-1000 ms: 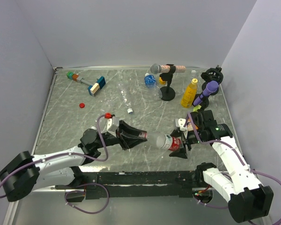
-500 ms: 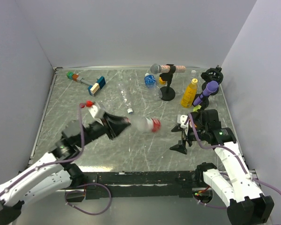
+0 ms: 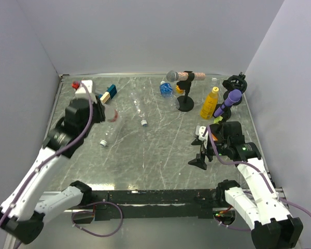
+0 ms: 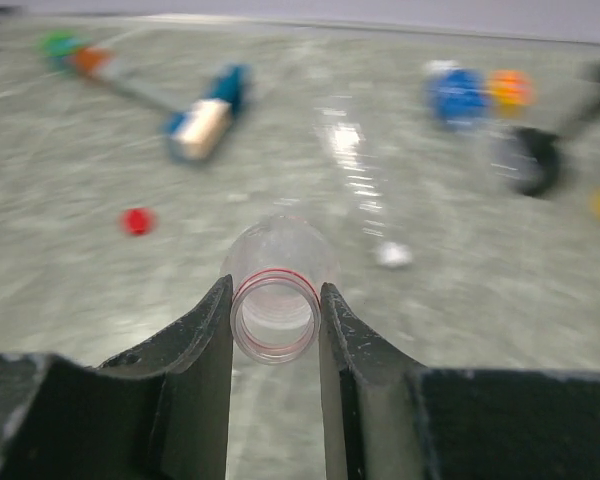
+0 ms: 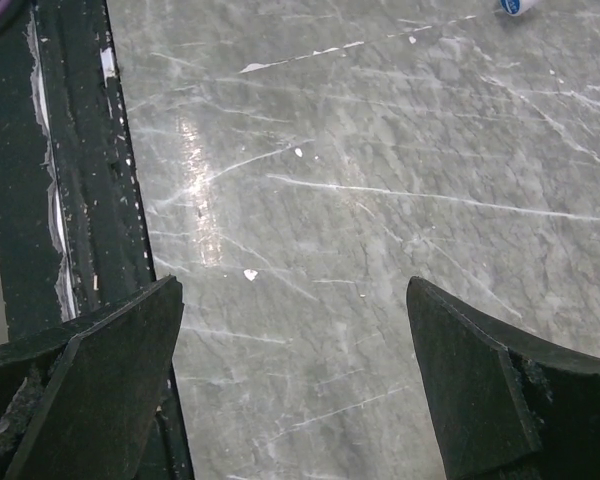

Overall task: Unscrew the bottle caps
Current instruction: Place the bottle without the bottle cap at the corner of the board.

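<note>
My left gripper [image 4: 273, 290] is shut on the open neck of a clear bottle [image 4: 278, 248] with a red ring at its mouth and no cap on it. The top view shows this gripper [image 3: 101, 112] raised at the far left, the bottle's red label [image 3: 113, 115] just past the fingers. A loose red cap [image 4: 136, 221] lies on the table ahead of it. Another clear bottle [image 3: 139, 110] lies nearby with its white cap [image 3: 143, 123] on. My right gripper [image 3: 198, 153] stands wide open over bare table [image 5: 310, 200], with nothing between its fingers [image 5: 100, 380].
At the back stand a yellow bottle [image 3: 210, 104], a blue bottle [image 3: 167, 89], an orange one [image 3: 180, 88], a grey microphone on its stand [image 3: 185, 105] and a purple microphone [image 3: 230, 100]. A blue-and-tan block on a stick [image 3: 108, 94] lies back left. A clear capped shape [image 3: 106, 136] lies under the left gripper.
The left arm swung from the table's centre up to the far left, carrying the bottle by its neck. The right gripper let go of the bottle's other end and opened wide.
</note>
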Controlling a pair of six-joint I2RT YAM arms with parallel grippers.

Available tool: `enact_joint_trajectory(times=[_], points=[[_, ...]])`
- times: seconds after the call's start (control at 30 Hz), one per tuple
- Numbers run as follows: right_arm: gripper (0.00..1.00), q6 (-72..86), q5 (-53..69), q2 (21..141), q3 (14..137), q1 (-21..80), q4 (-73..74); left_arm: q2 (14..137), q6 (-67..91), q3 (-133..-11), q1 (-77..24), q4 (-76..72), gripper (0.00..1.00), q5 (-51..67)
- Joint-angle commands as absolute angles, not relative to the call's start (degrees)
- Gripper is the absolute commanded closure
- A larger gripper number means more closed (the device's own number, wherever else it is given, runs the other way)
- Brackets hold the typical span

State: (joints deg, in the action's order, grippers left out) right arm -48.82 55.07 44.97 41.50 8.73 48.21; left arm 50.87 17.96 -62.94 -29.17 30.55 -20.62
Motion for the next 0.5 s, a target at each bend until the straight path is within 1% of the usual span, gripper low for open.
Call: enact_joint_trajectory(times=[0.0,0.07,0.2,0.47], points=[[0.01,-48.16,55.28,44.3,41.31,8.53,46.32,57.64,13.9,-70.04,-19.98,34.81,0.99,-26.99],[0.01,-48.25,55.63,44.38,41.22,8.53,46.41,61.15,13.1,-72.15,-13.31,33.41,0.99,-22.78],[0.01,-48.34,55.81,43.95,41.22,8.53,46.41,70.29,13.1,-78.47,-4.94,33.4,0.99,-16.98],[0.01,-48.6,56.07,43.86,41.04,8.61,46.49,85.15,12.39,-90.34,1.39,33.66,0.99,-13.98]])
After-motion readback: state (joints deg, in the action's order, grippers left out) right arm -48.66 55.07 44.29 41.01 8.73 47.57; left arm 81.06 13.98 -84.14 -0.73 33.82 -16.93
